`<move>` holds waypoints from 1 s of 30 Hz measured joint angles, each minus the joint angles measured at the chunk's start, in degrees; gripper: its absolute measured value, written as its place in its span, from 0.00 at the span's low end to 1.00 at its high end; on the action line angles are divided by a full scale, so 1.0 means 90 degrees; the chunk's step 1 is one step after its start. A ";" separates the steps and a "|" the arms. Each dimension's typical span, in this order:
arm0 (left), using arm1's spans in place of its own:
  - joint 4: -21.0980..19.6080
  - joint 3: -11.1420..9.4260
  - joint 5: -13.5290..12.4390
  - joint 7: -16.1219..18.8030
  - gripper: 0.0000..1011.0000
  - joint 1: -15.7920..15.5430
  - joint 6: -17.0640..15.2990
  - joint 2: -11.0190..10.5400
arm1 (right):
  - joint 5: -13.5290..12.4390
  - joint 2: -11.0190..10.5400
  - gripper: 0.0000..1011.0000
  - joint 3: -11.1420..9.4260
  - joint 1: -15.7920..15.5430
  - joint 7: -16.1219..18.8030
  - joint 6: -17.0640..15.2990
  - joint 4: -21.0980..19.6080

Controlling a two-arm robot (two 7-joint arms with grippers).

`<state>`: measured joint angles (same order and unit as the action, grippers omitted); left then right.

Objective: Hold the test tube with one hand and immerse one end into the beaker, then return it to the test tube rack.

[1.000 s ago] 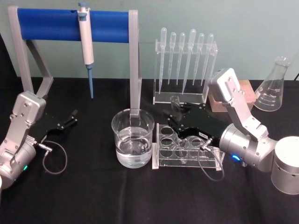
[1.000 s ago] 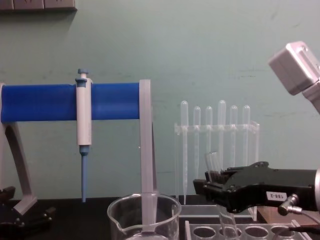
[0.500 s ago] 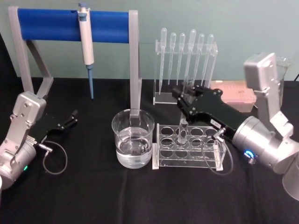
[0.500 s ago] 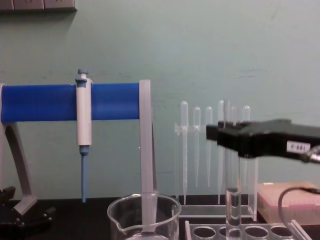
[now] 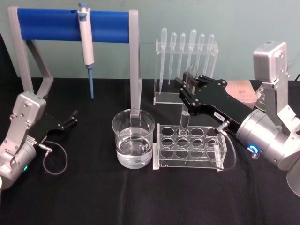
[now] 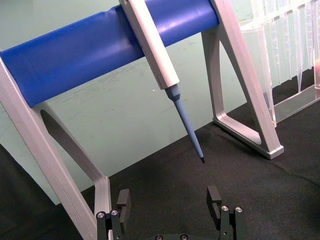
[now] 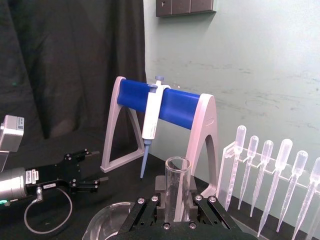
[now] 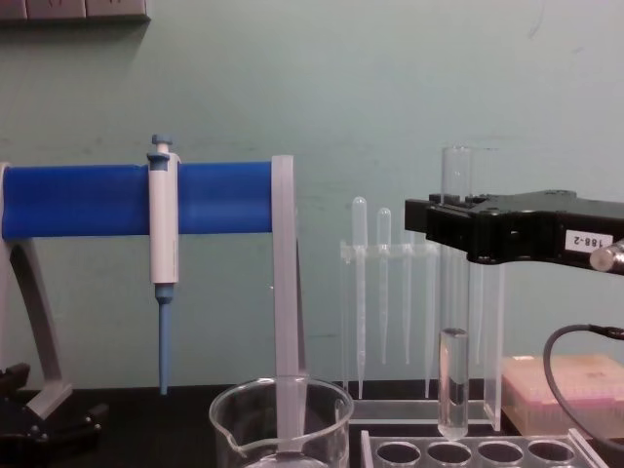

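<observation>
We have the test tube (image 5: 184, 120) upright in the right gripper (image 5: 188, 93), fingers clamped on its upper part, flared rim (image 8: 454, 156) poking out above the black fingers. In the chest view its round bottom (image 8: 452, 421) hangs just above the test tube rack (image 5: 156, 149), apart from the holes, roughly over the rack's back row toward the beaker end. The tube holds some clear liquid. The beaker (image 5: 118, 136) sits on the black table (image 5: 93, 197) just beside the rack on the robot's left, part full of clear liquid, and the tube is not over it. The left gripper (image 5: 70, 118) is parked low at the table's left side, fingers (image 6: 215, 196) spread, holding nothing. Behind: the pipette stand (image 5: 185, 96) with its frosted pipettes, and the white-and-blue pipettor (image 5: 86, 44) hanging on the blue bar holder (image 5: 47, 24).
</observation>
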<state>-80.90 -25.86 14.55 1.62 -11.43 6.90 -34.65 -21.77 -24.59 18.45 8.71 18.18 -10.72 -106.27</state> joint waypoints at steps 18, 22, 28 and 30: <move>0.0000 0.0000 0.0000 0.0000 0.99 0.0000 0.0000 0.0000 | 0.0008 -0.0003 0.23 0.0011 0.0003 0.0005 0.0004 0.0028; 0.0000 0.0000 0.0000 0.0000 0.99 0.0001 0.0000 0.0000 | 0.0009 -0.0003 0.23 0.0010 0.0003 0.0006 0.0006 0.0031; 0.0000 -0.0001 0.0000 0.0000 0.99 0.0000 0.0000 0.0000 | 0.0009 -0.0003 0.23 0.0010 0.0003 0.0010 0.0010 0.0035; 0.0000 0.0000 0.0000 0.0000 0.99 0.0000 0.0000 0.0000 | 0.0009 -0.0003 0.23 0.0011 0.0003 0.0012 0.0010 0.0036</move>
<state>-80.90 -25.86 14.55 1.62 -11.43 6.91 -34.64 -21.69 -24.61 18.55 8.73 18.29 -10.63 -105.95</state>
